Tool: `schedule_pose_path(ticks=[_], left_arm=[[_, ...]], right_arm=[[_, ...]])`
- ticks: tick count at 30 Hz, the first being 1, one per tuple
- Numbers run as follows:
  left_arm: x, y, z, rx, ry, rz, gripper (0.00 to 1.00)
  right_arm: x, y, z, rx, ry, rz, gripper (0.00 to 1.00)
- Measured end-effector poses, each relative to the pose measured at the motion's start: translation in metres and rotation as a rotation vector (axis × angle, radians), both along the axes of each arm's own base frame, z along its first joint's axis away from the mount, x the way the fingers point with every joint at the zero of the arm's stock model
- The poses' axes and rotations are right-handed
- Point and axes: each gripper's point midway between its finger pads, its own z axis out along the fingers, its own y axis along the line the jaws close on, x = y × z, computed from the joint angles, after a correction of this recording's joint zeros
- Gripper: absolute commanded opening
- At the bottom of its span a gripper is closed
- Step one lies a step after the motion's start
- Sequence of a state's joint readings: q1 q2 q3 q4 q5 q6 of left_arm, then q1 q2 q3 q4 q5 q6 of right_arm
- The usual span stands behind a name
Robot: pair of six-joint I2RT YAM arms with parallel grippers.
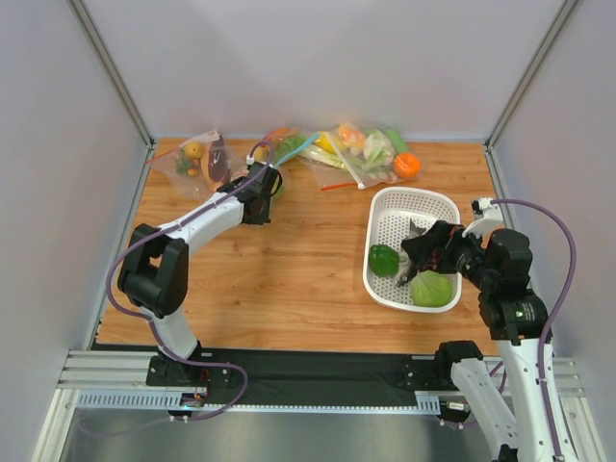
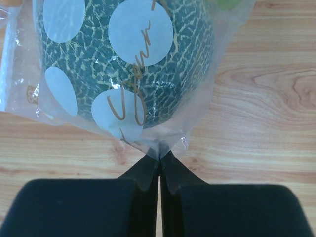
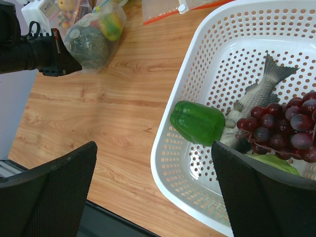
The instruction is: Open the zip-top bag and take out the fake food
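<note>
The clear plastic zip-top bag printed with large white polka dots lies on the wooden table toward its far left. The left gripper is closed on a pinched fold of film at the bag's near edge, right beside the dull grey-green netted plastic ball inside. The film looks thin, soft and slippery, so it will likely crumple and slide rather than resist. The ball seems to be most of the load and would probably roll and drag the bag when pulled, with the small yellow fruit shifting behind it. Whether the pinched fold is the zip end I cannot tell; for opening, a better hold is probably one lip of the zip strip for each arm. The right gripper hangs wide open and empty over the white perforated plastic basket, which holds a glossy green pepper, dark purple grapes and a grey toy fish. Bare wood between bag and basket gives room for a pull. Plain clear bags crowd the far edge just beside the bag, and the grey enclosure wall stands near on the left.
</note>
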State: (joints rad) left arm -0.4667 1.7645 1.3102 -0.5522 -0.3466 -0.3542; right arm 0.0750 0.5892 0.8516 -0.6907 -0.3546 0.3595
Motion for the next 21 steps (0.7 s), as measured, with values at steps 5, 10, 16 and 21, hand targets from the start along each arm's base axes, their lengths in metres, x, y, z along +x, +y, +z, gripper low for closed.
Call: schedule_pose_path(ticks=[5,10,16,21], left_arm=[[-0.021,0.009,-0.011,0.016,0.016,-0.031,0.0],[-0.062,0.012,-0.008,-0.023,0.02,-0.092,0.0],[-0.106,0.01,0.007,-0.118,-0.014,-0.167,0.0],[-0.138,0.014,0.011,-0.181,-0.018,-0.188,0.0]], right_arm=[[0.0,0.001,-0.004,0.002,0.013,0.002,1.0],[0.002,0.001,-0.006,0.003,0.02,0.002,0.99],[0.009,0.009,-0.008,0.034,0.042,0.027,0.95],[0.006,0.034,-0.015,0.013,0.067,0.11,0.95]])
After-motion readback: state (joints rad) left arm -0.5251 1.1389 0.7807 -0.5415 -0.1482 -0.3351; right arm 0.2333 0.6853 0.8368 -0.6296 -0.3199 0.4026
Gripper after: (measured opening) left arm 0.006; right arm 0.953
